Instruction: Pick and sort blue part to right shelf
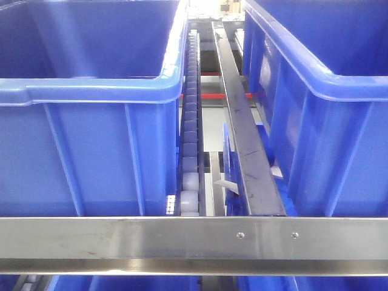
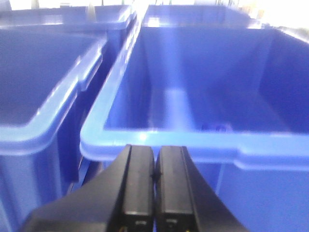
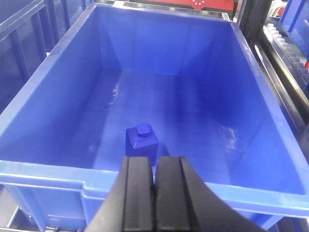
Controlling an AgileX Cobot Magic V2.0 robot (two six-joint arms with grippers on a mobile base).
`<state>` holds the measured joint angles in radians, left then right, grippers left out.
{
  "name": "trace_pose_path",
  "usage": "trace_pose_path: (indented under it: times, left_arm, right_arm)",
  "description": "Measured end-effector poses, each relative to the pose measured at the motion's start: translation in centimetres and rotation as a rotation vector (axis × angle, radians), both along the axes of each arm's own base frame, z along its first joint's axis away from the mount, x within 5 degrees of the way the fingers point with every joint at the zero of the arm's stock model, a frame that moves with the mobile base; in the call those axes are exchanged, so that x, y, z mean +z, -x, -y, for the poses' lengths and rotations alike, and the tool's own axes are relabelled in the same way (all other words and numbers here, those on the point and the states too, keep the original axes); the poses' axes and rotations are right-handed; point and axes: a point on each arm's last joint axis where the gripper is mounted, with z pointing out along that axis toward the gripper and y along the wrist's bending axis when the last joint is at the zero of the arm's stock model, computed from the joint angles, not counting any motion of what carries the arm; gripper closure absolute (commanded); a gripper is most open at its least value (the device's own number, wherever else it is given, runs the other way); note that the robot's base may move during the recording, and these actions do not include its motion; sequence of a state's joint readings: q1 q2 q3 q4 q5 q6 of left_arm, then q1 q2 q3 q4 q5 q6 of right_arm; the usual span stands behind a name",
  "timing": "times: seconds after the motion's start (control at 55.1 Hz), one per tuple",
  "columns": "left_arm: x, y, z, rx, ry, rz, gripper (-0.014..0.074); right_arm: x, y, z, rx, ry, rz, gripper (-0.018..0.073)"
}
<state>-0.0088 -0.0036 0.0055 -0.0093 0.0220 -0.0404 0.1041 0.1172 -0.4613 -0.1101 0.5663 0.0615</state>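
- Step in hand, as I judge it: the blue part (image 3: pixel 141 138) has not been picked yet. It stands upright on the floor of a blue crate (image 3: pixel 43 169), lower centre of the right wrist view.
- The right gripper (image 3: pixel 154 193) hovers over the crate's near rim, clenched and empty, touching nothing.
- Next it should part its jaws, then reach down over the rim to straddle the part.
- The left gripper (image 2: pixel 154 193) is likewise closed on nothing, before another crate (image 2: pixel 193 145).
- The right shelf's steel rail (image 1: pixel 121 239) crosses the bottom of the front view.
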Motion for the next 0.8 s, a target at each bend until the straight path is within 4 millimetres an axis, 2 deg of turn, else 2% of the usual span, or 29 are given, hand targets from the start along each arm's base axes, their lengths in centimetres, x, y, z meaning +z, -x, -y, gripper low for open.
trace_pose_path:
  times: [0.799]
  left_arm:
    - [0.20,0.01,0.00,0.000,0.002,0.022,0.0472]
  right_arm:
    - [-0.20,-0.05,-0.06,0.005,-0.009,-0.001,0.0521]
